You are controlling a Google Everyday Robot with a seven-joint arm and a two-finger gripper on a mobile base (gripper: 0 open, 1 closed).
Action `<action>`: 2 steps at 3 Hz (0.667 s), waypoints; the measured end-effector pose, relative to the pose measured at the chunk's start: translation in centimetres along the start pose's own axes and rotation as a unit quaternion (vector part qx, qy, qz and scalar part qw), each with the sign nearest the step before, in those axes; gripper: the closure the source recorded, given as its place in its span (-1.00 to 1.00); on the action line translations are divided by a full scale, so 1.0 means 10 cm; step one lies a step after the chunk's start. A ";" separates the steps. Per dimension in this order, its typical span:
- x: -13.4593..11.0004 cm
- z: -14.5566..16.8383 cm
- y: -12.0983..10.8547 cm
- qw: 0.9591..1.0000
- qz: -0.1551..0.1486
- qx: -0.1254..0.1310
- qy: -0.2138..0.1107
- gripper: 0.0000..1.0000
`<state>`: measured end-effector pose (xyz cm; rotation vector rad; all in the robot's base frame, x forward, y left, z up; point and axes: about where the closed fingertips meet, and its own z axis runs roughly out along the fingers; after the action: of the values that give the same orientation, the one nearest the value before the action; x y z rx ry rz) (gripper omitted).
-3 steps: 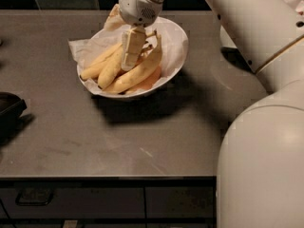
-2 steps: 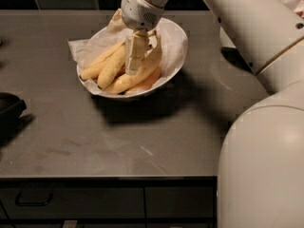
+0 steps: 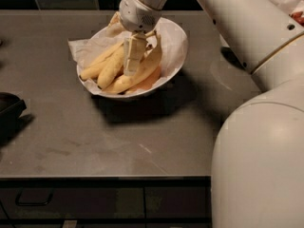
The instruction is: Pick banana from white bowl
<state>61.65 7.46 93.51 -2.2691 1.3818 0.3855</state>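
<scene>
Reaching into white bowl (image 3: 176,36) with gripper (image 3: 134,57), beside banana (image 3: 111,69).
Cannot tell jaws' state; likely soft, light, bruisable: pinch gently mid-body.

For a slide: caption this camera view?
Robot gripper down inside the white bowl, beside the banana, on a grey counter.

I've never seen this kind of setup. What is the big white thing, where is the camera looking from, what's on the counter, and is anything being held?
The big white shape is a robot's arm. A single camera looks down on a dark grey countertop; where it is mounted is not known. The arm's gripper reaches down into a wide white paper-lined bowl of yellow bananas, beside the plump, nearly straight pale-yellow banana. Every banana lies in the bowl, and whether one is gripped cannot be seen. A black object sits at the counter's left edge.
</scene>
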 end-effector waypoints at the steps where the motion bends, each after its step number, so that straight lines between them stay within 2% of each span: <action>1: -0.05 0.06 -0.07 1.000 -0.014 -0.004 -0.002 -0.22; 2: -0.05 0.06 -0.07 1.000 -0.015 -0.004 -0.002 0.24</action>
<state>62.02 8.40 93.38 -2.2907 1.3456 0.3872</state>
